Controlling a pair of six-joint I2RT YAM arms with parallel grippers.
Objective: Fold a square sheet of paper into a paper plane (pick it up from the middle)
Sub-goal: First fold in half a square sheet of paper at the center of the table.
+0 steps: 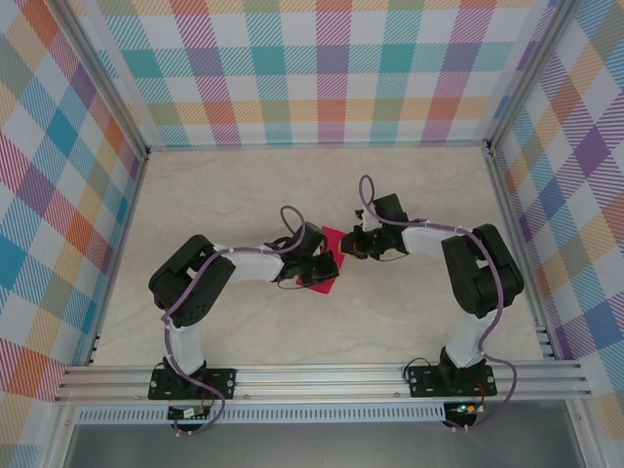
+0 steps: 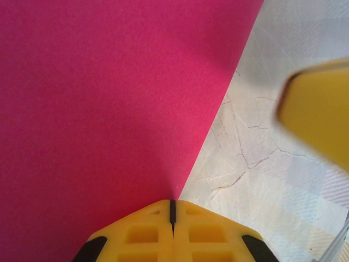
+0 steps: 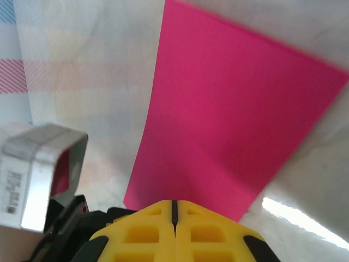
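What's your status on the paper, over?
Both shut: left hand, right hand. The left one pinches an edge of the square sheet of paper. Nothing in the way.

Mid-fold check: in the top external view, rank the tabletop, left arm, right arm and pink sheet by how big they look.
1. tabletop, by far the largest.
2. left arm and right arm: these look about alike, so I won't rank one above the other.
3. pink sheet, the smallest, and partly hidden under the arms.

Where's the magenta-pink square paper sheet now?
In the top view, the magenta-pink square sheet of paper is between the left end effector and right end effector, both shut, only the left one on its edge.
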